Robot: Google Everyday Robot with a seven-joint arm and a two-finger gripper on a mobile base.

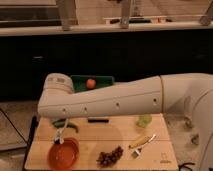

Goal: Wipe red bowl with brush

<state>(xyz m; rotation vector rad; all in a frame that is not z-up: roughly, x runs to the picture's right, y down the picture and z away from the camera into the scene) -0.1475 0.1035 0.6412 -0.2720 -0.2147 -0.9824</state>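
The red bowl sits at the front left of the wooden board. My gripper hangs below the left end of the big white arm, well above and behind the bowl's back rim, and is mostly hidden by the arm. It is shut on the brush, a small whitish piece that points down toward the bowl's back edge.
A grape bunch lies right of the bowl. A pale fork-like utensil and a light green object lie at the right. A green object and a dark bar lie near the board's back. A green tray behind holds an orange ball.
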